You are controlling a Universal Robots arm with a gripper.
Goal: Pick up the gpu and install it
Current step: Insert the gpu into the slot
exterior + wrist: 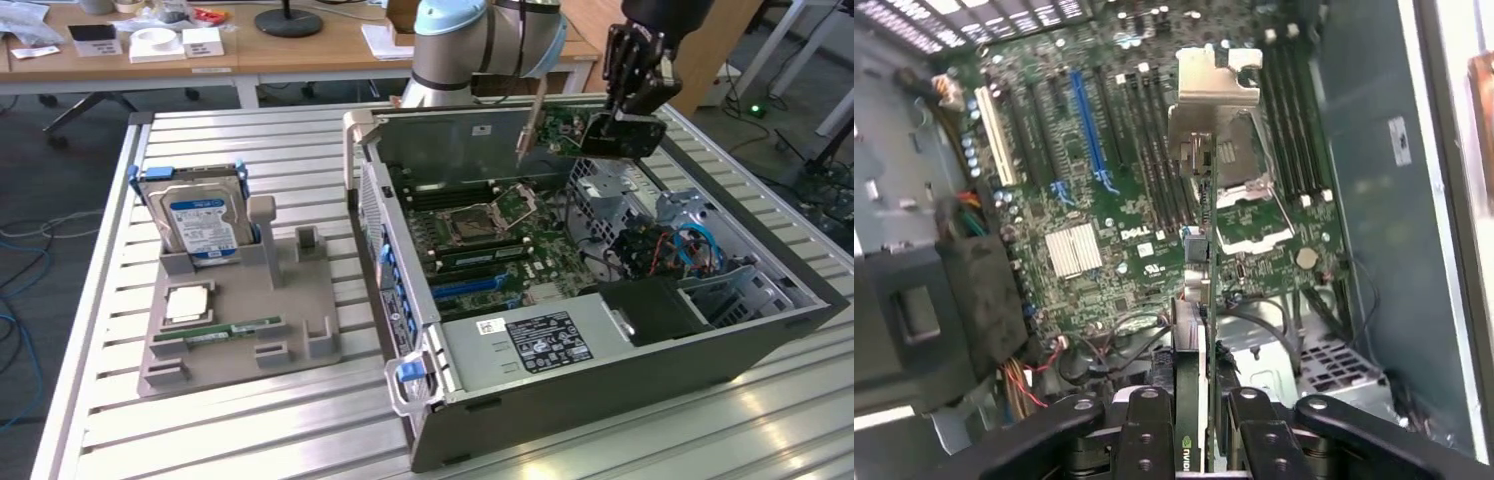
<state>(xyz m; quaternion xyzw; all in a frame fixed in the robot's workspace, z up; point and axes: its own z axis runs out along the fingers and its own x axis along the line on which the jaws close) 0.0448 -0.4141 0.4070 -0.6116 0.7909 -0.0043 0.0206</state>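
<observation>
Black-faced gpu (1210, 290), pale metal bracket (1216, 85): thin, stiff, probably light and fragile. Hangs edge-on above motherboard (1034, 200) in open case (601, 370). Gripper (1199, 445) jaws part-closed, clamping its end. Best held by faces near one edge.

The gpu (1199, 140) has a smooth, pale metal edge.

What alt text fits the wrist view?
The jaws grip the gpu edge-on, metal bracket at its far end, over a green motherboard inside an open computer case. A blue slot and the CPU socket sit on the board.
</observation>
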